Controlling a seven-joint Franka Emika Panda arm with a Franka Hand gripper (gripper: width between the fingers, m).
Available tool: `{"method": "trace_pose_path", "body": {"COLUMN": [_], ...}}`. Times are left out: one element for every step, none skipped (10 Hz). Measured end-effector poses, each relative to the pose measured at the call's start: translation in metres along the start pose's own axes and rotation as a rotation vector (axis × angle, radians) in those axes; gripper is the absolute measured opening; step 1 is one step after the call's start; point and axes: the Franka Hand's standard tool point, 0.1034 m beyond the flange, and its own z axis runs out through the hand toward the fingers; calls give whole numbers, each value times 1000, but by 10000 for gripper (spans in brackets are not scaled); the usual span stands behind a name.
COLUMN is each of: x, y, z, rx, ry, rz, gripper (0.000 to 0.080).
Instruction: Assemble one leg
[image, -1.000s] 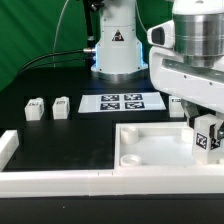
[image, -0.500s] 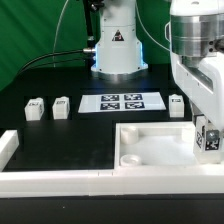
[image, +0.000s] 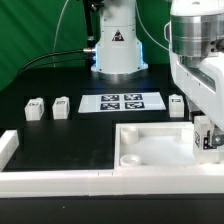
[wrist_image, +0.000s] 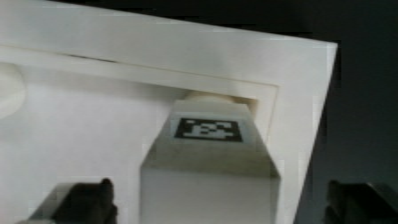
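Note:
My open gripper (image: 206, 132) is around a leg (image: 208, 136), a small white block with a black-and-white tag, at the exterior view's right. The leg stands over the near right corner of the white tray-like tabletop (image: 150, 132). In the wrist view the leg (wrist_image: 210, 160) runs from between my two dark fingertips (wrist_image: 89, 200) into the corner of the tabletop (wrist_image: 107, 100). Its tagged face is towards the camera. Whether its tip sits in the corner socket is hidden. Three more legs lie on the black table: two at the exterior view's left (image: 35, 108) (image: 61, 106) and one behind the tabletop (image: 177, 102).
The marker board (image: 122, 102) lies flat in the middle, in front of the arm's base (image: 116, 50). Long white border bars run along the near edge (image: 60, 178) and at the near left (image: 7, 148). A round socket (image: 130, 158) shows in the tabletop's near left corner.
My gripper has opened and let go of the leg, leaving it over the tabletop's near right corner. Over the last half second it has hardly moved.

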Motion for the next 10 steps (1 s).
{"method": "trace_pose_path", "body": {"x": [0,0,0,0,0,1,1,1,1,1], "y": [0,1,1,1,1,1,1,1,1,1], "z": [0,0,1,1,1,1,2,2,2,2], "rx": [-2,-5,-5,-6,-7,-7,-8,-9,-9,-9], "ry": [2,2,1,1,5,5,5,5,5,4], "rz": [-101,-240,-343,-416,-570,-715,-807,-941,-1056,-1145], "gripper": [620,644,648,648,649,649,649,649,649,649]}}
